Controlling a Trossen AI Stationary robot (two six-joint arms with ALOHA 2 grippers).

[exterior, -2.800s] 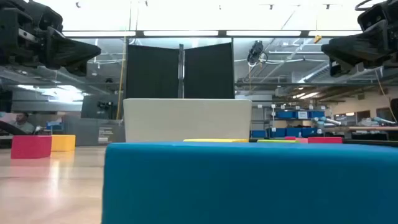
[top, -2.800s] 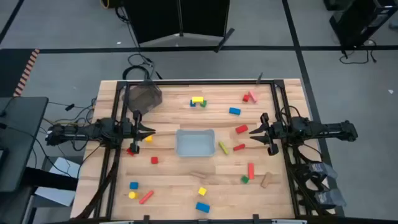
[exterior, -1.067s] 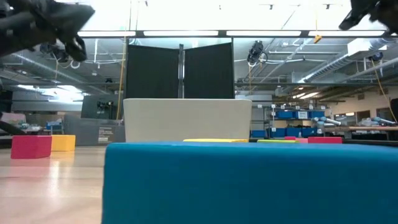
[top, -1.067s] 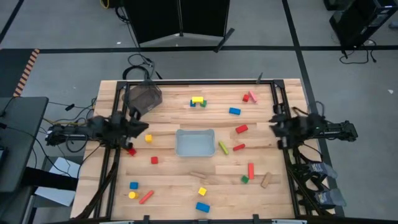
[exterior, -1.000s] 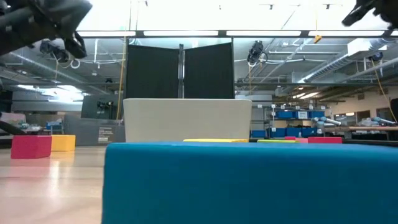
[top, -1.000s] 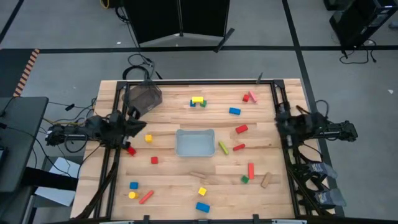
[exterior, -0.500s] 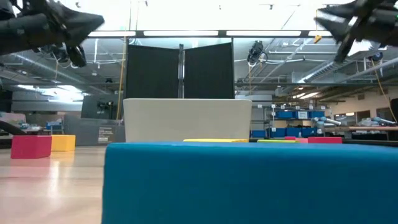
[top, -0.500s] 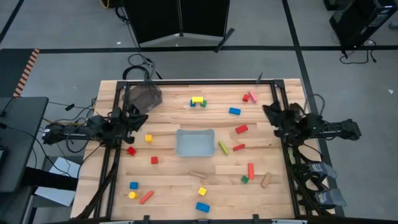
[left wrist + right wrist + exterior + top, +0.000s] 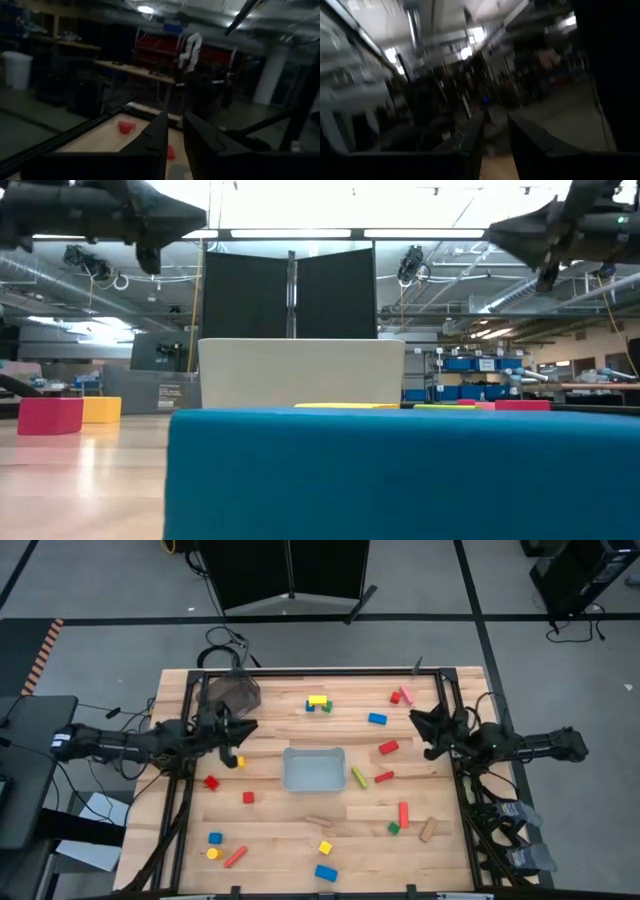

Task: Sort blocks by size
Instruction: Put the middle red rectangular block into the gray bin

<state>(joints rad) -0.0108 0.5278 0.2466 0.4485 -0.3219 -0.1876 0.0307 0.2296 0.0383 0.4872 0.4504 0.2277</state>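
Several blocks lie scattered flat on the wooden table (image 9: 270,840): a red cube (image 9: 211,782) and a yellow cube (image 9: 238,762) at the left, a blue block (image 9: 377,719) and a red block (image 9: 388,748) at the right, and a blue block (image 9: 326,873) at the near edge. My left gripper (image 9: 247,729) hovers above the table's left part, pointing toward the middle, near the yellow cube. My right gripper (image 9: 413,720) hovers at the right, beside the blue and red blocks. Each is open by a narrow gap (image 9: 175,131) (image 9: 495,131) and holds nothing.
A grey-blue tray (image 9: 314,768) stands in the table's middle between both grippers. A dark bowl (image 9: 232,695) sits at the far left corner, just beyond my left gripper. In the low view the near blue block (image 9: 400,470) hides most of the table.
Both arms have reached out from the table's side edges toward its middle. My left gripper has gone right and up. My right gripper has gone left and up, turning as it went. No block has moved.
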